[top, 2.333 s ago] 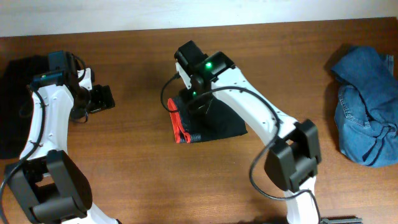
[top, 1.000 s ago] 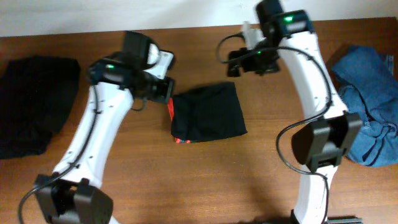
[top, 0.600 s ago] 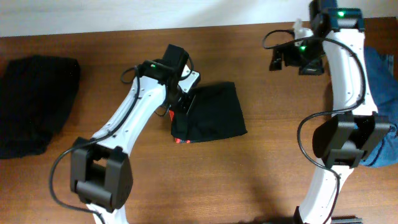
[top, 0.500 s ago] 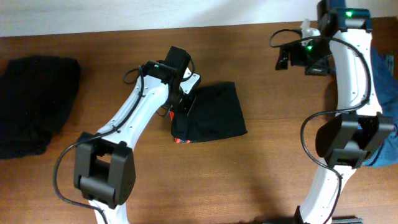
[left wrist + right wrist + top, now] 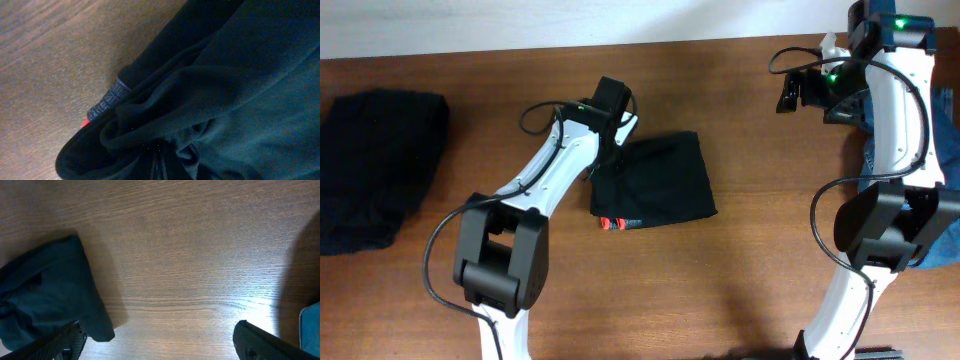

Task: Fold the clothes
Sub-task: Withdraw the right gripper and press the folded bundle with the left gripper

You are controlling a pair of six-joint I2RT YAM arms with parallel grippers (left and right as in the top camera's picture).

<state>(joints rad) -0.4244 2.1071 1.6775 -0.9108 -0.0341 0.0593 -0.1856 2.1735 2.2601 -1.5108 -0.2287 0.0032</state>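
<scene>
The clothes, black trousers (image 5: 660, 185) folded into a compact bundle, lie mid-table with a bit of red stripe (image 5: 610, 222) showing at the lower left corner. My left gripper (image 5: 613, 148) sits at the bundle's upper left edge, shut on a bunched fold of the black fabric (image 5: 240, 90); the left wrist view shows cloth drawn into the gripper (image 5: 160, 167), with the grey waistband (image 5: 107, 99) beside it. My right gripper (image 5: 798, 92) hovers open at the far right, well apart from the trousers (image 5: 45, 290), with bare wood between its fingers (image 5: 255, 340).
A second dark garment (image 5: 375, 165) lies at the table's left end. A blue denim garment (image 5: 950, 140) sits at the right edge, partly behind my right arm. The table's back edge meets a white wall.
My left gripper has gripped the trousers' left edge; black fabric now covers most of the red stripe there. My right arm has drawn further right, away from the bundle.
</scene>
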